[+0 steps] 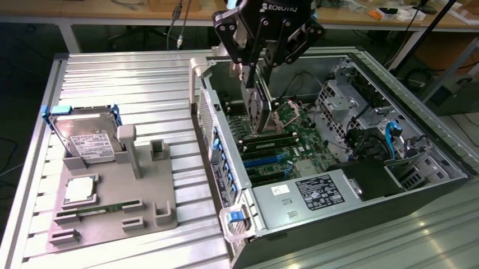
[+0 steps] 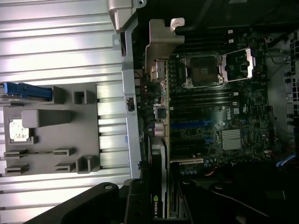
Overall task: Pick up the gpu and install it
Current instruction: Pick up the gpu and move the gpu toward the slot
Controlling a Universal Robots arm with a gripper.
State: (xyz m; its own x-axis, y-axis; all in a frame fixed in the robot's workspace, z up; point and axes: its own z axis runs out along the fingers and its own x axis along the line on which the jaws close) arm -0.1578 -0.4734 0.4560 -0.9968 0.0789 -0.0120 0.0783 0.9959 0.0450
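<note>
Open black computer case (image 1: pixel 419 193): green motherboard (image 1: pixel 303 140) inside. Grey moulded tray (image 1: pixel 112 196), 9 o'clock of case in exterior view: silver hard drive (image 1: pixel 86 140), slim green memory stick (image 1: pixel 97 210). Gripper (image 1: pixel 258 75) points down, clamped on dark flat gpu card (image 1: pixel 261 109), card on edge inside case, above motherboard.

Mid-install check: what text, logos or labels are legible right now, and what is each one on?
"ROBOTIQ": white lettering on the black gripper.
Green logo on the thin dark gpu card: lettering too small to read.
Unreadable: the white label on the silver hard drive.
Unreadable: the black label inside the open computer case.
</note>
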